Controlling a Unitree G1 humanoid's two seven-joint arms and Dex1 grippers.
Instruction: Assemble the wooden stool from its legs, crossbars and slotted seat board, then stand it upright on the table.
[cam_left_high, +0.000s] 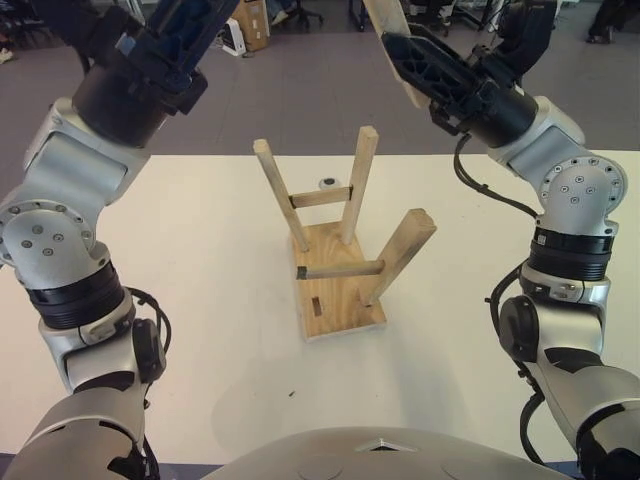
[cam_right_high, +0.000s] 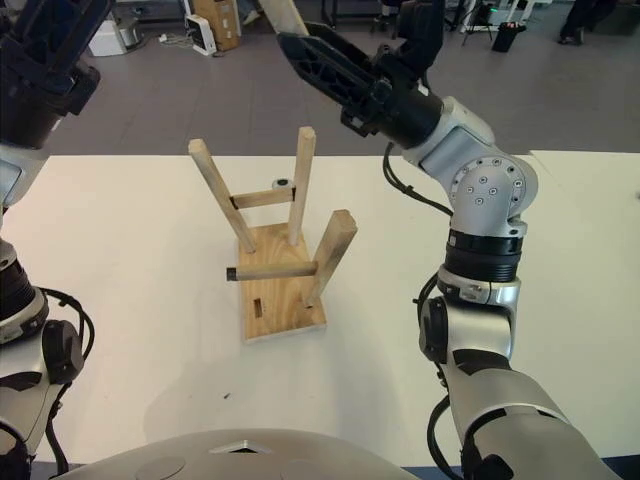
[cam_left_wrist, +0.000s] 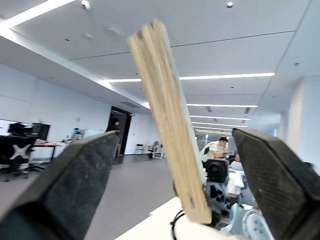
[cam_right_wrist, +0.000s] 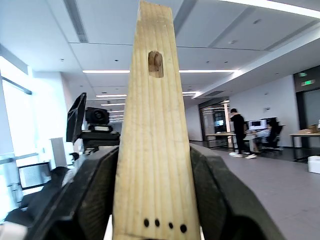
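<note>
I had the pale wooden stool leg (cam_right_wrist: 152, 140) clamped in my right hand (cam_right_high: 300, 50) above the white worktop's (cam_left_high: 200, 300) far edge, left hand (cam_left_wrist: 176, 134) wide open and empty, and feared a skewed push would topple the three-legged upturned stool (cam_left_high: 335, 290) lying midway between its side edges.

The held leg (cam_right_wrist: 152, 90) is pale bare wood, matt, with straight grain and a rougher edge. The seat board (cam_left_high: 340, 300), standing legs (cam_left_high: 360, 180) and crossbars (cam_left_high: 340, 268) look the same unvarnished stuff. The left pincer (cam_left_wrist: 175, 137) and right pincer (cam_right_wrist: 153, 165) have black matt plastic fingers with a fine grainy skin; the surface (cam_left_high: 200, 250) is smooth, matt white.
</note>
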